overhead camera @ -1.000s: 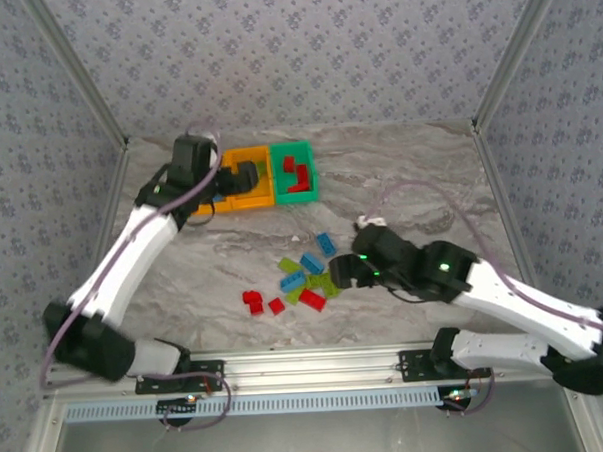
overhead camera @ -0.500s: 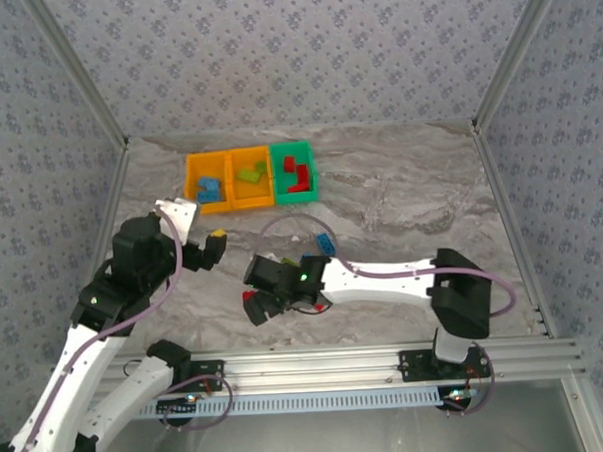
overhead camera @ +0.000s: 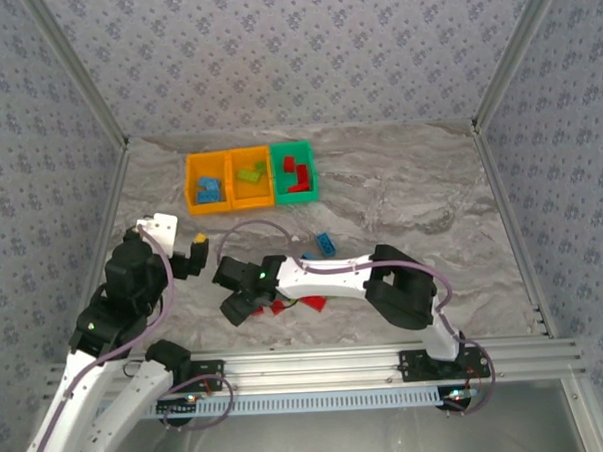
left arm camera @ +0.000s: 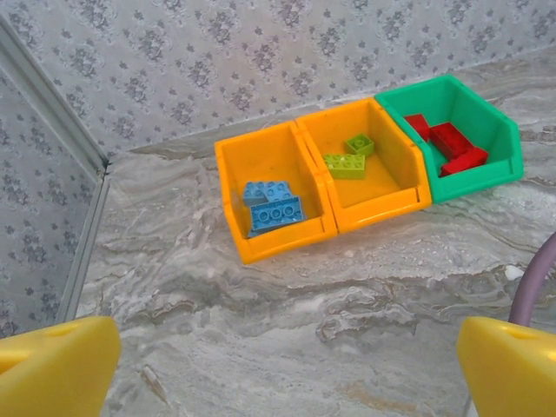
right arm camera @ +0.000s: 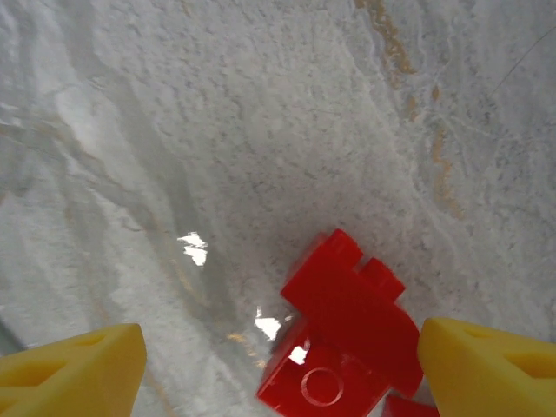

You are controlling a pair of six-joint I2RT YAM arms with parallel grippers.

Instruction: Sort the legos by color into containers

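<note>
the right claw (overhead camera: 235,307) sits low over the table (overhead camera: 410,196) at lower centre-left of the top view, jaws released and wide, gripping nothing. in its wrist view the yellow fingertips (right arm camera: 74,365) stand at the two bottom corners. a small clump of red bricks (right arm camera: 347,321) lies between them, right of centre and just beside the right-hand tip. one brick looks tilted across another.

the step looks like a pick of a red brick. to do it well:
- shift the claw toward the right of the wrist frame, so the clump is centred between the tips.
- go for the upper, tilted brick and close across its flat sides, not its corners, or it may twist out.
- come down straight. a tip that lands on the lower brick would push the clump away.
- taking two reds together would do no harm, since both belong in one bin.

the green bin (left arm camera: 502,143), upper right in the left wrist view, holds red pieces. the middle bin (left arm camera: 408,174) holds lime ones and the left bin (left arm camera: 228,182) blue ones. in the top view a blue brick (overhead camera: 325,243) lies loose mid-frame, apart from the reds.

the left claw (overhead camera: 195,253) hangs at the left, jaws released and empty, facing the bins.
</note>
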